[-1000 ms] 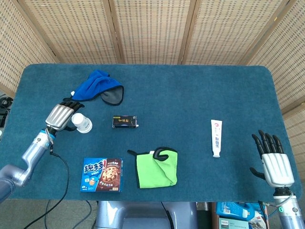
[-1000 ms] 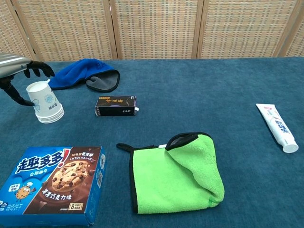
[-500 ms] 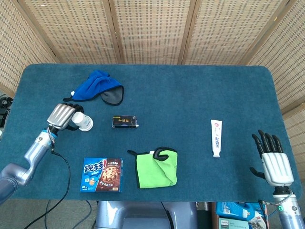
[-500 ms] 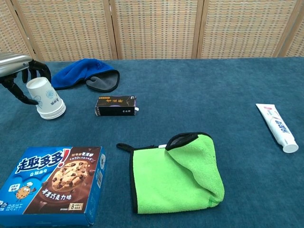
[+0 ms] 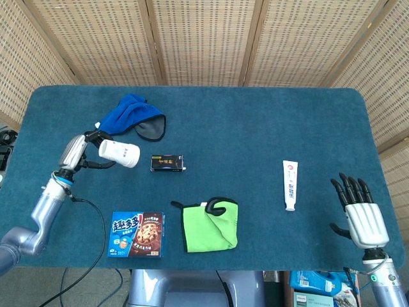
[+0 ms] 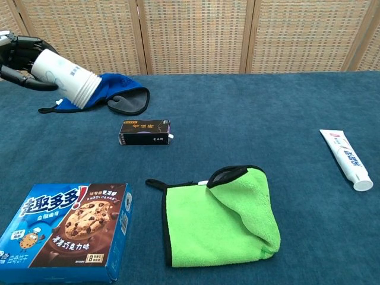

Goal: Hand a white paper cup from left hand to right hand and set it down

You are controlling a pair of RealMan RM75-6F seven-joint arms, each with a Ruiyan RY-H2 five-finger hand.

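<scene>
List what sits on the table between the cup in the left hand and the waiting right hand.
In the head view, between the paper cup and the right hand: the small black box, green cloth, then toothpaste tube.

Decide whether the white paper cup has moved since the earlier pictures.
Yes. The white paper cup, gripped by the left hand, has risen off the table and tipped sideways, now overlapping the blue cloth in the chest view.

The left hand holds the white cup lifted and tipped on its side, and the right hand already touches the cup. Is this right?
Not quite. The left hand does hold the cup lifted and tipped on its side, but the right hand does not touch it. The head view shows it open at the table's far right edge, well apart from the cup.
</scene>
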